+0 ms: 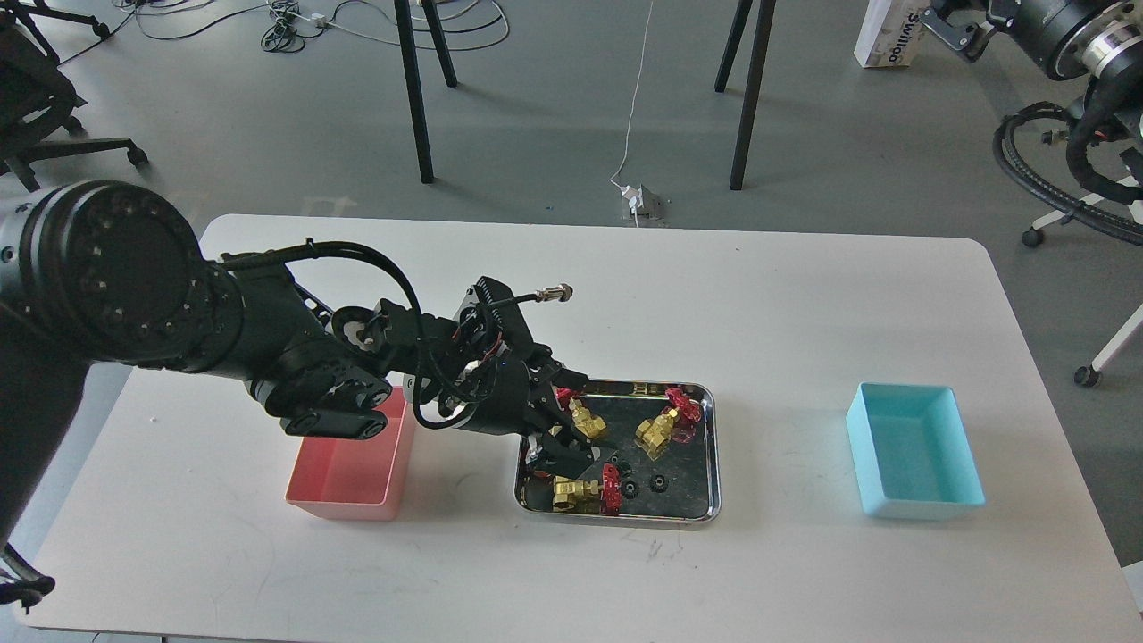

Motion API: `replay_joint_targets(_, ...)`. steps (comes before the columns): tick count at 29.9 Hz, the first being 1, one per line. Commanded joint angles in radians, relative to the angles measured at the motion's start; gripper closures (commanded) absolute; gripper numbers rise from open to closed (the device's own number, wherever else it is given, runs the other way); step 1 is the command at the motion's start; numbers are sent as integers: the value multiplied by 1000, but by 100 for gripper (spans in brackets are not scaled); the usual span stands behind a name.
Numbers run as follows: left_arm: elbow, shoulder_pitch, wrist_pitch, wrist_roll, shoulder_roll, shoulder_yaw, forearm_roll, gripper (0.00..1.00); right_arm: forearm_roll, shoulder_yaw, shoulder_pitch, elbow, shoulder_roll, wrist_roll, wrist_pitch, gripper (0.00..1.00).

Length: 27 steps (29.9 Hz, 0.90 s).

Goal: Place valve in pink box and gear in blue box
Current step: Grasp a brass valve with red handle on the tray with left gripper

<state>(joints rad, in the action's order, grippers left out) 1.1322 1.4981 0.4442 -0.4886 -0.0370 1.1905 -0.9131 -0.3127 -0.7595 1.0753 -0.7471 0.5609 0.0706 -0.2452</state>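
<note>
The left gripper [579, 427] reaches into the left half of the steel tray [705, 513], its dark fingers spread on either side of a valve [585, 420]. The fingers sit close around the brass body, but they are open and only flank it. The right gripper is partly in view at the top right edge.

The valve is brass-gold with its red handwheel toward the gripper, lying tilted in the tray's upper left. A second valve [661, 429] lies to its right and a third [580, 491] near the front rim. A few small black gears [629, 488] rest beside the third valve.

The pink box [344, 482] stands just left of the tray, partly under the arm. The blue box [915, 460] stands well apart to the right, with bare white table [786, 321] between.
</note>
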Motion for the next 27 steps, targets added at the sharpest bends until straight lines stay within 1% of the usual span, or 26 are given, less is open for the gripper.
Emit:
replay_joint_targets(1, -31, -47, 2, 0, -8, 1, -15, 2, 0, 2, -8, 0, -1, 0, 0, 0)
replay_joint_targets(8, -129, -134, 1, 0, -6, 6, -50, 6, 0, 3, -18, -1, 7, 2, 0, 0)
replay_joint_targets(14, -170, -171, 1, 0, -6, 8, -62, 11, 0, 3, -29, -3, 7, 2, 0, 0)
replay_joint_targets(17, -184, -185, 1, 0, -8, 8, -73, 21, 0, 3, -29, -3, 2, 2, 0, 0)
replay_joint_targets(24, -192, -197, 1, 0, -15, 8, -108, 34, 0, 3, -40, -3, -1, 2, 0, 0)
replay_joint_targets(27, -210, -202, 2, 0, -26, 6, -122, 38, 0, 3, -43, -3, -1, 2, 0, 0)
